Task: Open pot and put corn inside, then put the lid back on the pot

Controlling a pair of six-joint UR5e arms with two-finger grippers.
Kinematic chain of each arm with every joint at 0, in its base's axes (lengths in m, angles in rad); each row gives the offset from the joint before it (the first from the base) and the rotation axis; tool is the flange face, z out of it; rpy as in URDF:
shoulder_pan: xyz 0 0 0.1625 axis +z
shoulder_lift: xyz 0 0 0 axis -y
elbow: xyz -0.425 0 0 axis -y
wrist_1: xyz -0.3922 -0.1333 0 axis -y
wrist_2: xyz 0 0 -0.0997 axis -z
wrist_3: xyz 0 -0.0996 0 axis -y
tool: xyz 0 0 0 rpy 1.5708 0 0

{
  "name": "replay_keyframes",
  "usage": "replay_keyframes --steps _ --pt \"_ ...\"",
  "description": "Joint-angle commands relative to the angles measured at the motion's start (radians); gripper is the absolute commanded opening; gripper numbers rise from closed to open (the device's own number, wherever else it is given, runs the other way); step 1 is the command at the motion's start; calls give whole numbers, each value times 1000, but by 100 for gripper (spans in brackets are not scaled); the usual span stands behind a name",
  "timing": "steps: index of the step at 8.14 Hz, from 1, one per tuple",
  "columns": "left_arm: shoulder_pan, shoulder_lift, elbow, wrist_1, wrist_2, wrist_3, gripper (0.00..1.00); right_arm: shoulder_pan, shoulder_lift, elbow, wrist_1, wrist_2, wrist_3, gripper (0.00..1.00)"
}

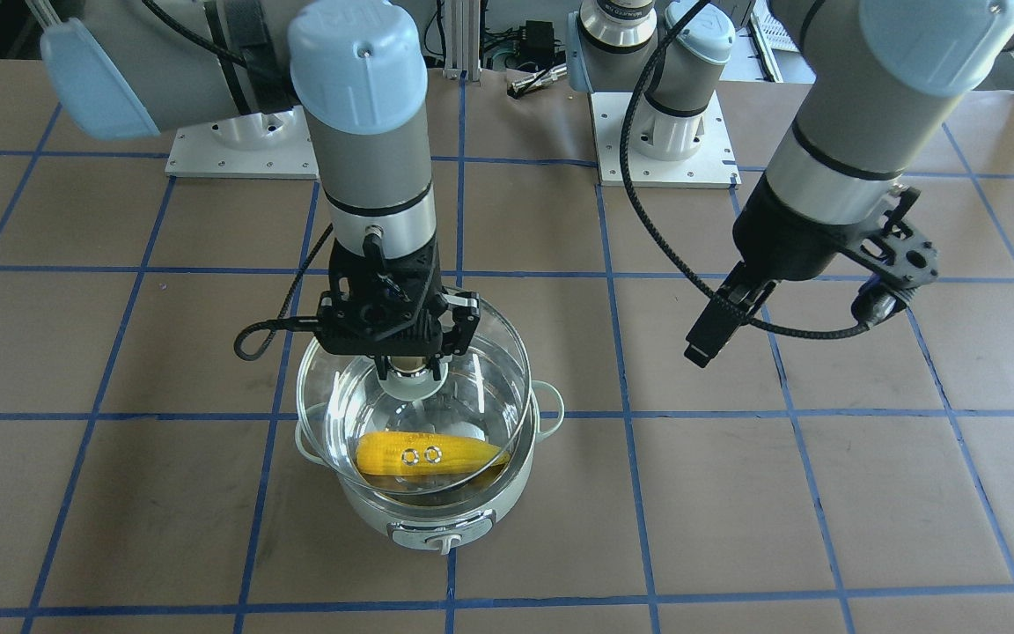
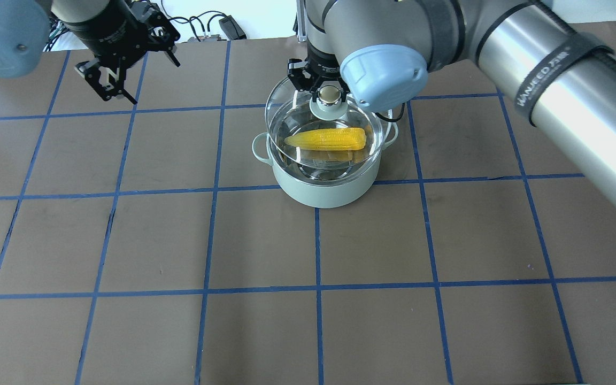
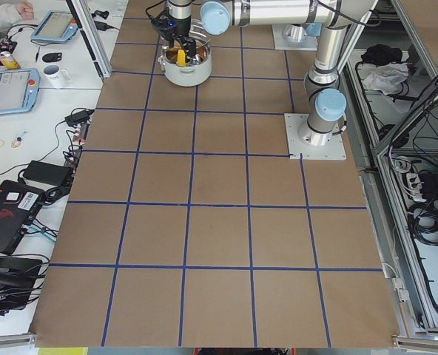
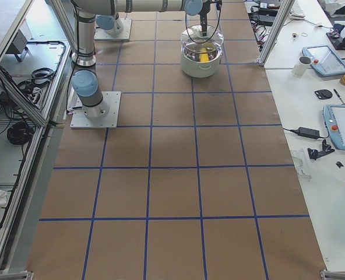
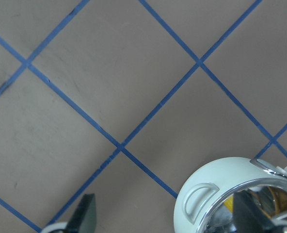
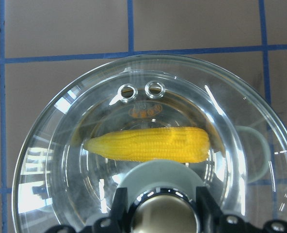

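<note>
The counter (image 2: pixel 233 240) is brown and flat. Thin blue lines (image 2: pixel 317 289) cross it and make big squares. The room is bright. Along one side stands a white desk (image 3: pixel 27 133). On it are a white mug (image 3: pixel 54 74), flat screens (image 3: pixel 8 92) with blue edges, and black wires (image 3: pixel 71 122). A black box (image 3: pixel 8 222) sits there too. Along the other side runs a silver metal rail (image 3: pixel 382 244). Past it, many black cables (image 3: pixel 426 222) hang in loops.
</note>
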Motion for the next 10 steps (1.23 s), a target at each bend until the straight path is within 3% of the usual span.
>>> replay_keyframes --steps 1,3,5,8,10 --pt "53 54 1 -12 4 302 100 47 69 -24 -41 -6 49 20" --pt "42 63 -1 -16 13 453 100 45 69 6 -41 -33 52 19" --pt "33 71 -1 -15 90 461 100 45 69 22 -44 -48 73 18" --pt "30 56 2 -54 90 465 100 45 77 45 -81 -65 75 18" --pt "-57 65 10 -93 93 466 100 45 78 48 -82 -64 73 18"
